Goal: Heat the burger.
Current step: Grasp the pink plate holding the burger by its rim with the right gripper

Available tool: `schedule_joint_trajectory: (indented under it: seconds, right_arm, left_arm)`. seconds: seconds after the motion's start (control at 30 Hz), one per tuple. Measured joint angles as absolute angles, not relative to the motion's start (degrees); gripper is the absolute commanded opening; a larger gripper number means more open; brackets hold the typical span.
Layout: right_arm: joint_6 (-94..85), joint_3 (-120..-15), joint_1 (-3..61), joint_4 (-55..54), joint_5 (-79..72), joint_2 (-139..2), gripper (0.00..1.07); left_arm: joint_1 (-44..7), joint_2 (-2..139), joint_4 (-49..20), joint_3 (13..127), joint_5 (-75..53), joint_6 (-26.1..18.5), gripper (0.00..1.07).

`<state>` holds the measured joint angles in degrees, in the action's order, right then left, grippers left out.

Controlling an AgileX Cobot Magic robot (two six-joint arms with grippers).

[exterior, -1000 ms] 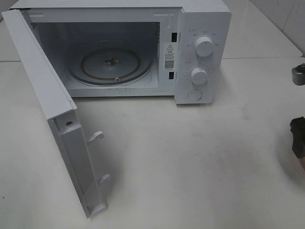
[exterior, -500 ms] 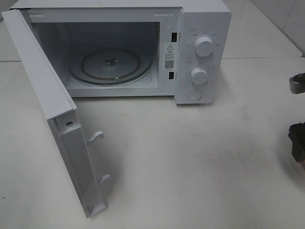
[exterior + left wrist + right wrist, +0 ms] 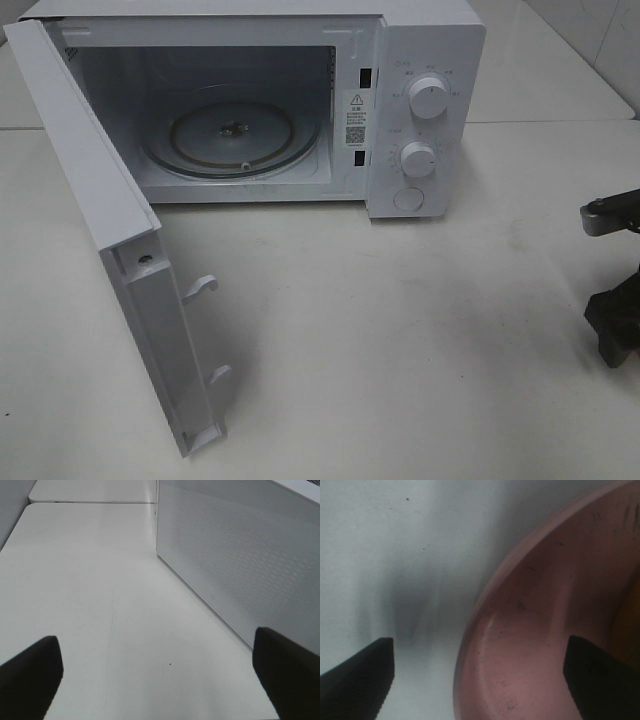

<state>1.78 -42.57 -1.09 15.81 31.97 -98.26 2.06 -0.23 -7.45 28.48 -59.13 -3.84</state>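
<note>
Pink, the plate point(image 3: 530, 605) lay with its rim between the spread fingers of our right gripper point(image 3: 477, 645), the burger point(image 3: 632, 610) a golden sliver on it, so closing there, we judged, could tip both; our left gripper point(image 3: 155, 640) stood spread too

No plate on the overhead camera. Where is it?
Only the right wrist view shows the plate, below the right gripper, whose open fingers straddle its rim; that gripper sits at the high view's right edge.
</note>
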Motion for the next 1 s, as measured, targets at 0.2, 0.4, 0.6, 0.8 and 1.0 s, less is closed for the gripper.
schedule_joint_trajectory:
  seconds: [0.2,0.4,0.6,0.8,1.0]
  right_arm:
    - [1.83,-42.57,-2.01,16.21,30.71,-99.12,0.86]
    - [2.52,-42.69,-2.06,16.04,30.31,-101.47,0.73]
    - [4.35,-42.8,-2.06,16.04,30.31,-101.81,0.32]
    - [5.04,-42.8,-2.01,16.39,30.83,-101.87,0.0]
    - [6.88,-42.8,-1.89,16.96,31.4,-101.87,0.0]
  left_arm:
    - [2.06,-0.23,-7.45,28.48,-59.13,-3.84,0.98]
    - [2.06,-0.23,-7.45,28.48,-59.13,-3.84,0.98]
    - [2.06,-0.23,-7.45,28.48,-59.13,-3.84,0.98]
    - [2.06,-0.23,-7.45,28.48,-59.13,-3.84,0.98]
    - [2.06,-0.23,-7.45,28.48,-59.13,-3.84,0.98]
